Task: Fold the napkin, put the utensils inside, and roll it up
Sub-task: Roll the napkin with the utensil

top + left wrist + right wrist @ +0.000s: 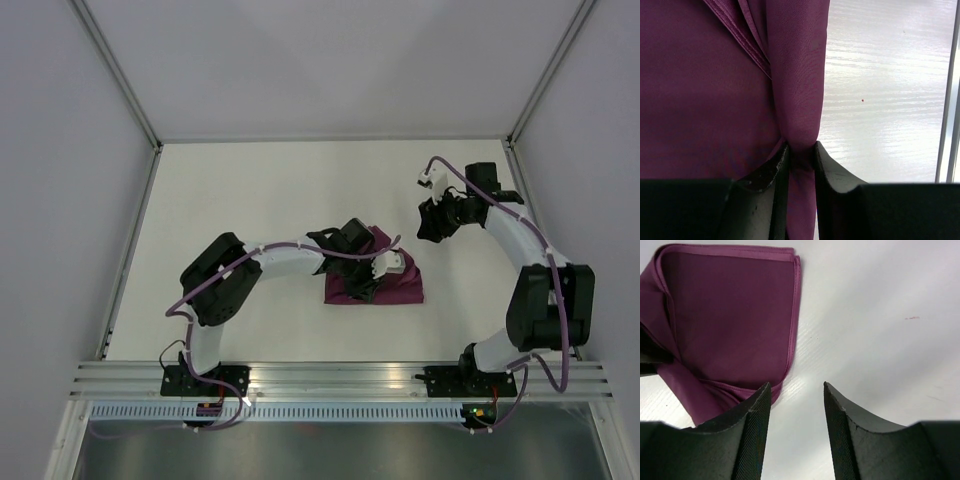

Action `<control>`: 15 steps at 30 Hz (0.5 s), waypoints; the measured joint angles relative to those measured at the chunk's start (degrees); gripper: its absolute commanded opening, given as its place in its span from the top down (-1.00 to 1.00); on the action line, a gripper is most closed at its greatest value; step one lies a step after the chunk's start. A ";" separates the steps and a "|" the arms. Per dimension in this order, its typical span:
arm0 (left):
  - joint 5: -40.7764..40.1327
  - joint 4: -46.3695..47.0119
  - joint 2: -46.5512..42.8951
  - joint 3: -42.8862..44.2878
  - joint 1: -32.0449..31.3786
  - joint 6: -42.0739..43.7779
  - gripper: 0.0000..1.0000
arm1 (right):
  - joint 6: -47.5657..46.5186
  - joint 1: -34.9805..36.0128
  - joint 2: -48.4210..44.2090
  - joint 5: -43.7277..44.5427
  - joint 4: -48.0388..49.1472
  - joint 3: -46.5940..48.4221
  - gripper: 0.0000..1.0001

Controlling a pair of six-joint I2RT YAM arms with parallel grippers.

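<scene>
Your left gripper [801, 150] is pinching a fold of the napkin [400, 288] in the middle of the table [250, 190], your right gripper [797, 387] is hanging open beside it, and tugging hard is risking undoing the fold.
</scene>
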 measured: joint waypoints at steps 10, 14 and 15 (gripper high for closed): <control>7.41 -2.08 2.82 2.12 3.54 -3.41 0.95 | -3.87 0.94 -23.63 -0.52 2.91 -13.07 -0.12; 8.74 -3.10 3.65 3.10 3.69 -3.87 0.95 | -7.56 4.72 -31.65 -0.33 1.27 -18.82 -0.16; 8.92 -3.26 3.72 3.13 3.67 -3.93 0.95 | -8.39 6.21 -34.16 -0.31 0.72 -20.26 -0.17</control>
